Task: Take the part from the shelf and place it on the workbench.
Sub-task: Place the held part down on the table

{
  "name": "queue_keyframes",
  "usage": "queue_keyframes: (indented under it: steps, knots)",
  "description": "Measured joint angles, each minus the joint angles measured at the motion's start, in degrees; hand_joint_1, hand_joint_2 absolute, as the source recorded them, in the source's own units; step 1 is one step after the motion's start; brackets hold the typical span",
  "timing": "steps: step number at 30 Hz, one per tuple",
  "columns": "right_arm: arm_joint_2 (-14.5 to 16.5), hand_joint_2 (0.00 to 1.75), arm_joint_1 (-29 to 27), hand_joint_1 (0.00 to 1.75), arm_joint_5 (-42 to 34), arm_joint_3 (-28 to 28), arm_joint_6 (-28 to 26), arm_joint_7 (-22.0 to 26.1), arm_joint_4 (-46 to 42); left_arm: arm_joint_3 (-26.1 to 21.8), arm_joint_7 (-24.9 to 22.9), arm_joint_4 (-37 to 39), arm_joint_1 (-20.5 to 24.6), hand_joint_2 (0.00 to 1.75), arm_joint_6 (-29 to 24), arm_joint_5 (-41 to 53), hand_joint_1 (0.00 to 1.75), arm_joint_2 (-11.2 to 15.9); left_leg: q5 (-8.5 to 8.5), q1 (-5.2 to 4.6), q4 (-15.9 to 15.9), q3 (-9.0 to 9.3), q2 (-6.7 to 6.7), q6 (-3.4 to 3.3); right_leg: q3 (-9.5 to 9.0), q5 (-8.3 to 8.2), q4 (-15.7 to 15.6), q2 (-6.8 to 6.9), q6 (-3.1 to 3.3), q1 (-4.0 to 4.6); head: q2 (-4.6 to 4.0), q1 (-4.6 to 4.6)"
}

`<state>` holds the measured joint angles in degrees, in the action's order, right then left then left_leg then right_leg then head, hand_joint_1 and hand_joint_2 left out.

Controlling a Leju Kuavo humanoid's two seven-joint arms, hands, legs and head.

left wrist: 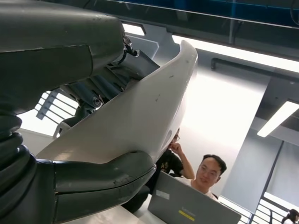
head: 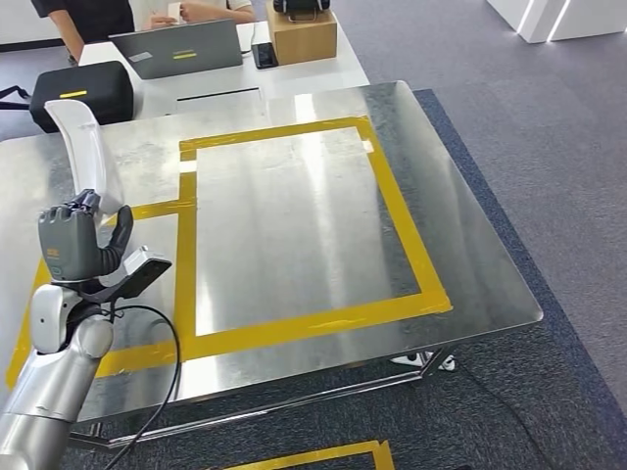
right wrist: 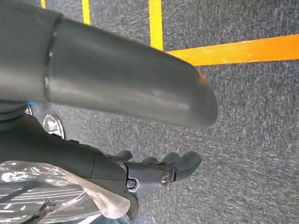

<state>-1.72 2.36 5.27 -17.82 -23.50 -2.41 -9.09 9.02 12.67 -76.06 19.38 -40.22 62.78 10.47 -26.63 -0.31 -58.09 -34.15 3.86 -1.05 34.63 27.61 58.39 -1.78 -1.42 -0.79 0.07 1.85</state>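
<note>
Over the near left corner of the worktop (head: pixel 458 255), the left robot hand (head: pixel 73 245) has its fingers and thumb wrapped around the lower end of the part (head: pixel 85 152), a curved white panel standing upright above the metal surface. The part is off the shelf, so the fetching looks done; setting it down is left. The yellow tape frame (head: pixel 392 206) marks a broad bare area to the right, with a laptop (head: pixel 177 47) and cardboard box (head: pixel 302 34) well apart at the far edge. The right robot hand (right wrist: pixel 155 170) hangs over carpet, fingers loosely apart, holding nothing.
</note>
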Motion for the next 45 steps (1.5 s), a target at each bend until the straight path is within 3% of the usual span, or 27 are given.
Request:
queue_keyframes:
  steps: [34, 37, 41, 45]
  knots:
    - [2.33, 0.00, -0.09, 0.00, 0.10, -0.01, 1.39, -0.58, 0.00, -0.04, -3.93, 4.66, 2.25, 1.75, 0.12, 8.09, 1.75, 0.86, -0.02, -0.22, -0.20, -0.02, 0.00, 0.11, -0.15, -0.04, -0.03, 0.04, -0.05, -0.29, 0.00, -0.02]
    - [2.63, 0.00, -0.08, 0.00, -0.02, 0.01, 1.38, -0.51, 0.00, 0.13, -6.69, 6.79, 3.67, 1.75, 2.08, 9.94, 1.75, 1.57, -0.02, -0.21, -0.20, -0.01, 0.00, 0.11, -0.15, -0.04, -0.03, 0.04, -0.05, -0.29, 0.00, -0.02]
    - [2.88, 0.00, -0.19, 0.00, -0.45, 0.04, 1.38, -0.66, 0.00, 0.94, -9.27, 9.63, 5.37, 1.75, 9.82, 9.87, 1.75, 3.76, -0.01, -0.21, -0.19, -0.01, -0.02, 0.11, -0.15, -0.04, -0.03, 0.01, -0.05, -0.27, 0.00, -0.01]
    - [2.90, 0.00, -0.53, 0.00, -0.87, 0.15, 1.31, -0.75, 0.00, 2.24, -9.57, 8.28, 3.52, 1.75, 12.75, 7.74, 1.75, 7.40, -0.04, -0.20, -0.18, 0.00, -0.10, 0.14, -0.15, -0.04, -0.02, -0.09, -0.04, -0.27, 0.00, -0.01]
